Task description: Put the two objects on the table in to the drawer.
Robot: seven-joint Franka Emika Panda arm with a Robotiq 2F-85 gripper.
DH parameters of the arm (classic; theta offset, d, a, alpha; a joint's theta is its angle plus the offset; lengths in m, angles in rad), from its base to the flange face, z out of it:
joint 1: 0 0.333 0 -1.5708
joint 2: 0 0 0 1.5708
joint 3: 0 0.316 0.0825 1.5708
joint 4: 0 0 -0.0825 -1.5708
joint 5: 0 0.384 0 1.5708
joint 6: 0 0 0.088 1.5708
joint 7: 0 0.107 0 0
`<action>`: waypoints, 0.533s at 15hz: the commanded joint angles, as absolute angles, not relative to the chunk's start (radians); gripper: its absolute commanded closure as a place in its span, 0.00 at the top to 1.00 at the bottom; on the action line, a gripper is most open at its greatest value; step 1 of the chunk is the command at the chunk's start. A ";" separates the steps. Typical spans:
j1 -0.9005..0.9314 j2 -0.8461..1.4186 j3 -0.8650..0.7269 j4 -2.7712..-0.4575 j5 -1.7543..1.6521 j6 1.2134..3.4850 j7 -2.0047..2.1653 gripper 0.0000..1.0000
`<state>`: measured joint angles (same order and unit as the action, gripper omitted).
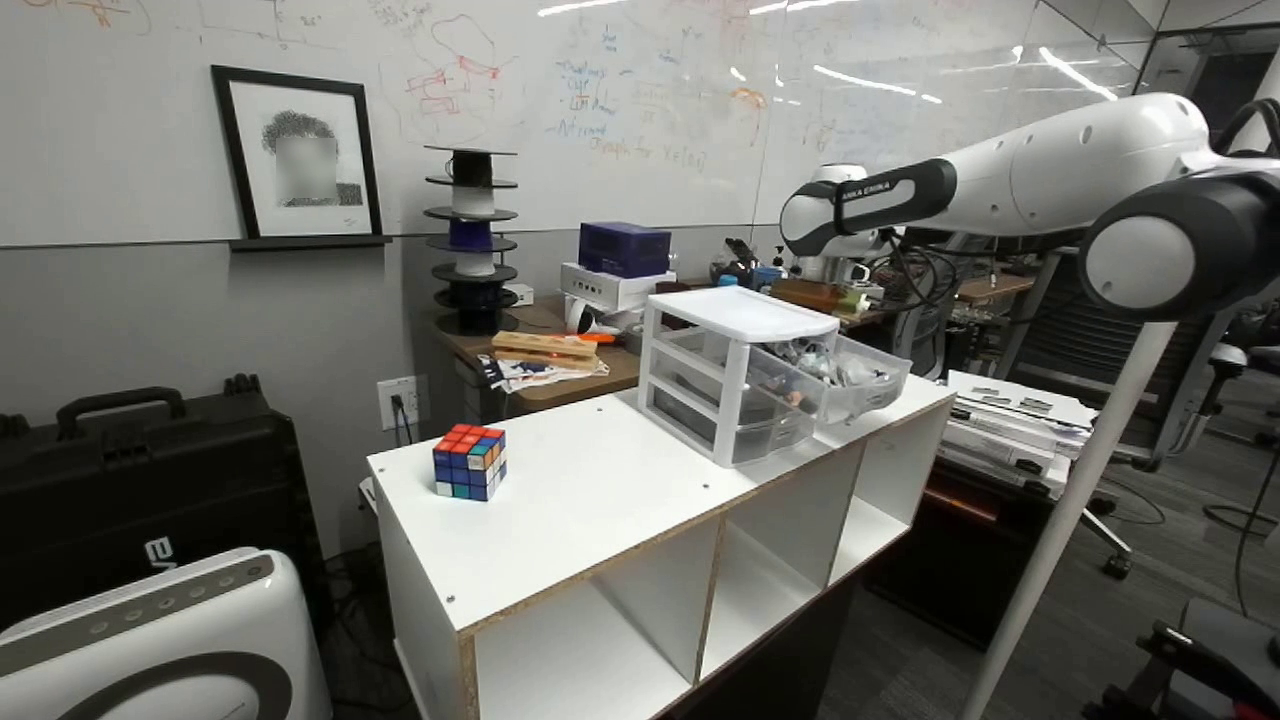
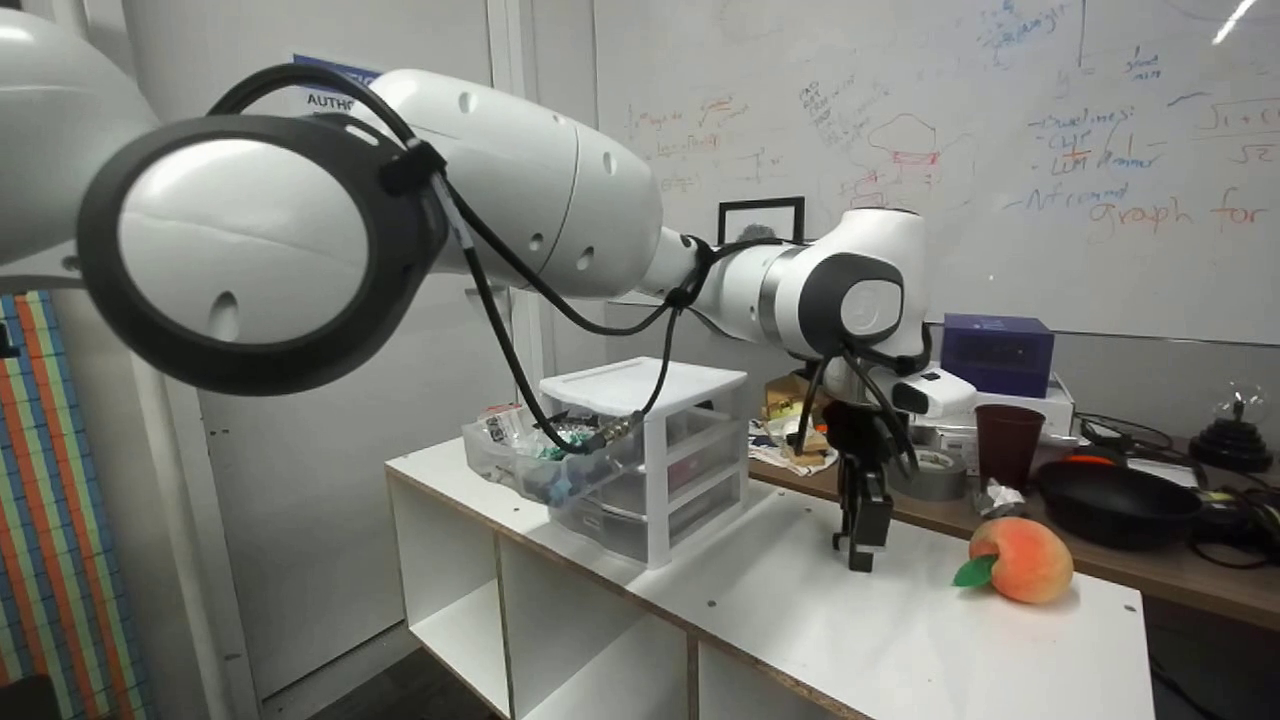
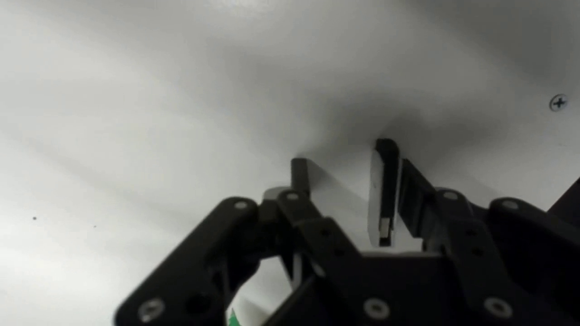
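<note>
In an exterior view a Rubik's cube [image 1: 468,462] sits on the white table [image 1: 600,500]; no peach shows there. In an exterior view a peach [image 2: 1030,560] with a green leaf rests on the table [image 2: 800,630]; no cube shows there. The translucent top drawer [image 1: 870,380] is pulled out and holds several small items; it also shows in an exterior view [image 2: 560,470]. My gripper [image 2: 855,555] points down low over the table, beside the peach. In the wrist view its fingers [image 3: 351,176] are apart, with nothing between them. A green leaf tip [image 3: 233,319] shows below.
The white drawer unit [image 1: 745,312] stands on the table near my arm. A brown desk behind holds a black pan [image 2: 1120,505], a dark red cup [image 2: 1005,445] and a tape roll [image 2: 930,475]. A black case [image 1: 150,480] stands beside the table.
</note>
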<state>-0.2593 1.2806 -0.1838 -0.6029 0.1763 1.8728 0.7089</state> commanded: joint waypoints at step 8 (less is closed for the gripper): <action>-0.259 1.280 -0.191 -0.563 0.163 1.870 0.663 0.03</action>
